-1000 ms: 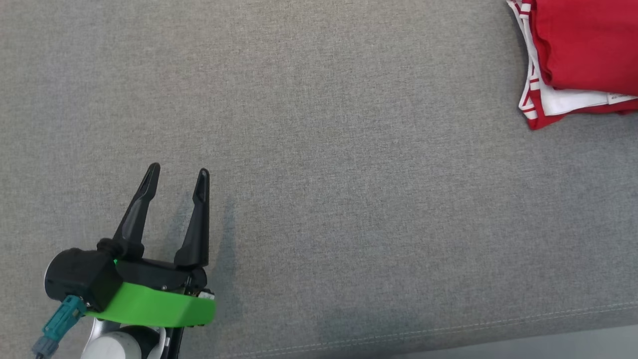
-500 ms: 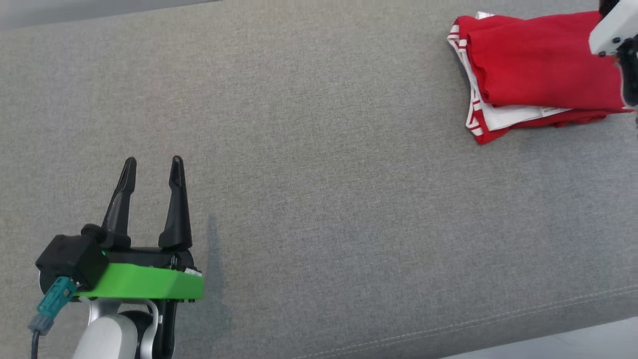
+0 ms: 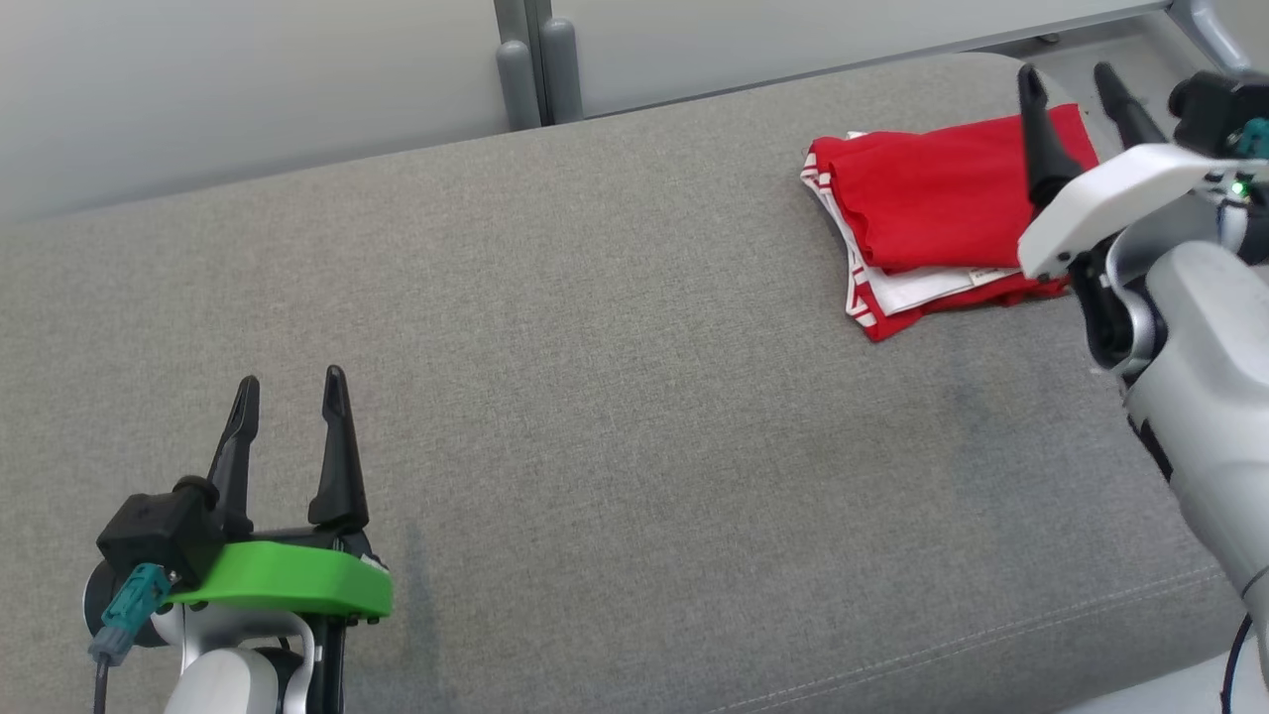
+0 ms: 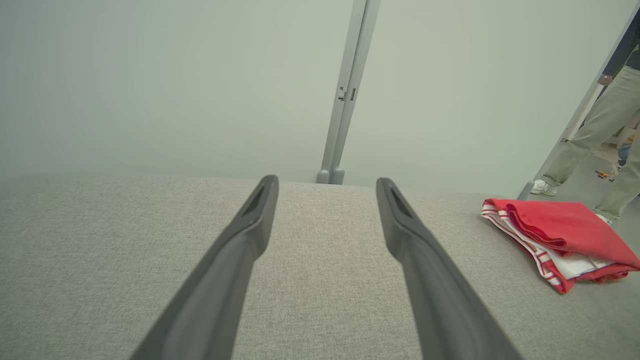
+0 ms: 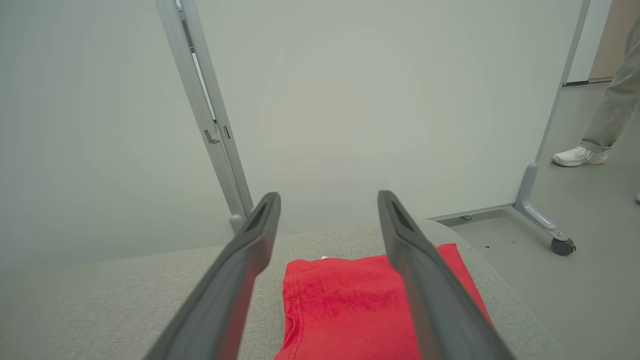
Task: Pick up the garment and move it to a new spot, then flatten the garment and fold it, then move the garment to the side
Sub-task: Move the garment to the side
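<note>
Near the grey cushion's (image 3: 634,397) front left corner, the left gripper (image 3: 291,377) hovered with its jaws wide, holding nothing. Toward the far right corner lay the folded red-and-white garment (image 3: 932,198). The right gripper (image 3: 1065,69) hung over its right end, jaws wide and empty. Beyond stood a pale partition (image 3: 248,79).

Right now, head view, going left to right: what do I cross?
left gripper → pair of grey metal posts at the far edge of the cushion → folded red-and-white fabric garment → right gripper, its nearer finger over the garment's right end.
</note>
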